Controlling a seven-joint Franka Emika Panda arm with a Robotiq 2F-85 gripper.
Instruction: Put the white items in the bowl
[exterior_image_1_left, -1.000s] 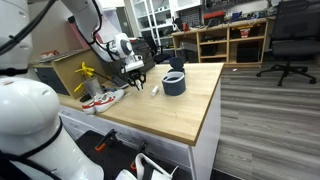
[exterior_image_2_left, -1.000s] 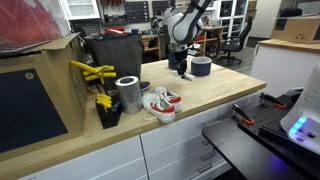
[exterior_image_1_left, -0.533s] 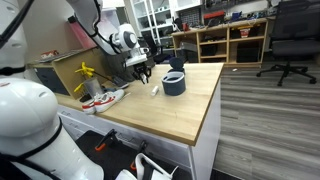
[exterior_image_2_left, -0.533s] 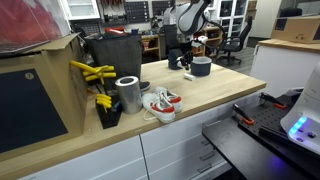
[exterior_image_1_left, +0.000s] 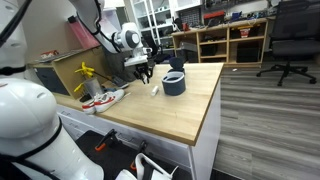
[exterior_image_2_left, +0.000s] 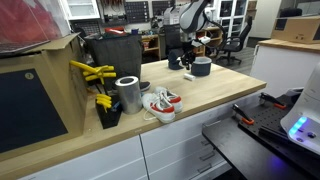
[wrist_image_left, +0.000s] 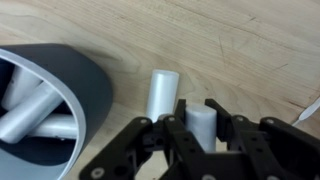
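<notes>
Gripper (exterior_image_1_left: 143, 71) hangs just above the wooden worktop (exterior_image_1_left: 172, 118), near the bowl (exterior_image_1_left: 174, 83). In the wrist view its jaws are clamped on one stubby white piece (wrist_image_left: 203, 122), held end-on between the pads. A second white piece (wrist_image_left: 160, 92) lies on the wood just beside it, between the held one and the bowl wall. More white pieces (wrist_image_left: 35, 112) already lie in the bowl.

Risks, as I judge them:
- The grip covers little of a smooth round piece, so it could slip or twist out during the carry.
- The bowl rim is close, and a low pass could clip it and shove the bowl.
- A release from high up could bounce the piece out.
- The loose piece could roll if brushed.

Around: a red-and-white shoe (exterior_image_2_left: 160, 103), a metal can (exterior_image_2_left: 127, 94) and yellow tools (exterior_image_2_left: 92, 72) sit well apart. None of them blocks the way to the bowl.
</notes>
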